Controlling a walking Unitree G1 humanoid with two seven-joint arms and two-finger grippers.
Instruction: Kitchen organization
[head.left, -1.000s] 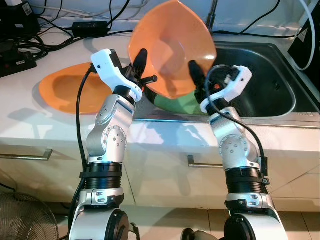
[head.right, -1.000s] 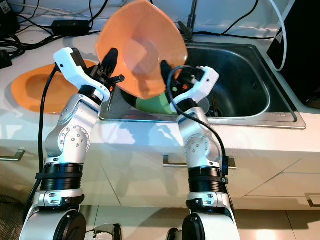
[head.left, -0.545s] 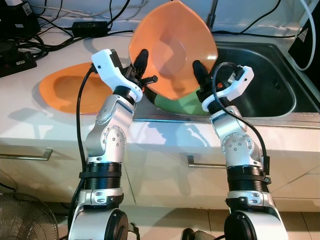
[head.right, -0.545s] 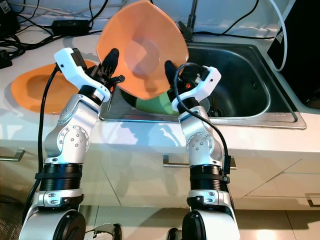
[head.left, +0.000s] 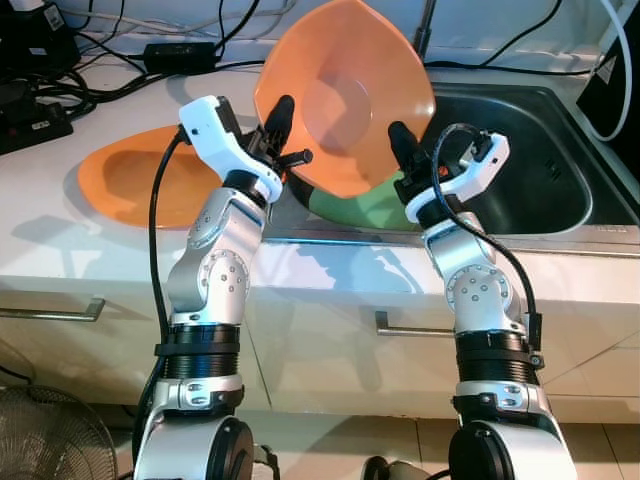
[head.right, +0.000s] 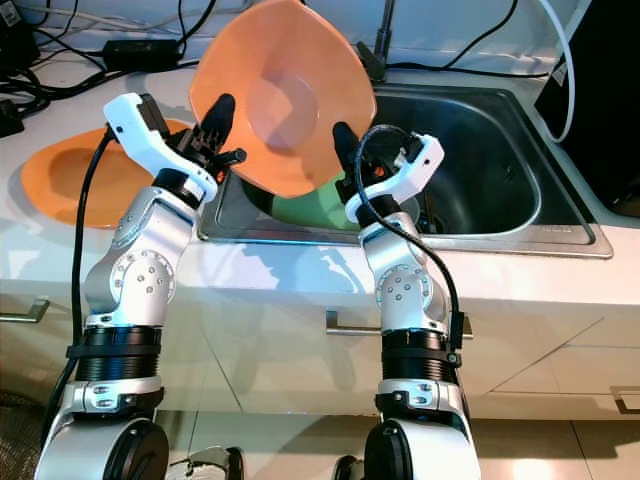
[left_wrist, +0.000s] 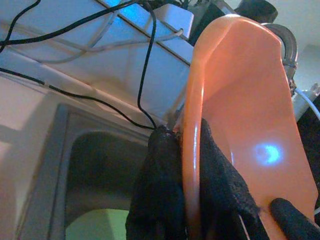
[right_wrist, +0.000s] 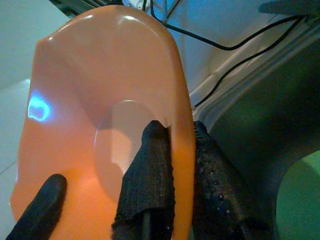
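1. Orange bowl (head.left: 345, 95): it is held up in the air, tilted on edge with its hollow facing the robot, over the near left part of the sink (head.left: 540, 165).
2. The left gripper (head.left: 280, 125) pinches the bowl's left rim; the left wrist view shows one black finger on each face of the rim (left_wrist: 192, 165), jaws closed down to the thickness of the wall.
3. The right gripper (head.left: 400, 150) does the same on the lower right rim, one finger inside (right_wrist: 147, 170) and one outside, jaws likewise closed on the bowl.
4. Below the bowl, inside the sink, sits a green dish (head.left: 365, 210), partly hidden by the raised bowl.
5. On the worktop (head.left: 60, 210) to the left lies a second orange bowl (head.left: 140, 185), upright, well apart from the sink; black cables (head.left: 120, 55) run along the back.
6. Step in hand, as I judge it: the bowl is held still over the sink and passed from the left gripper to the right, not yet set down.
7. The next move likely calls for opening the left gripper and drawing it away, while the right one alone keeps hold of the bowl and carries it to the right over the sink.
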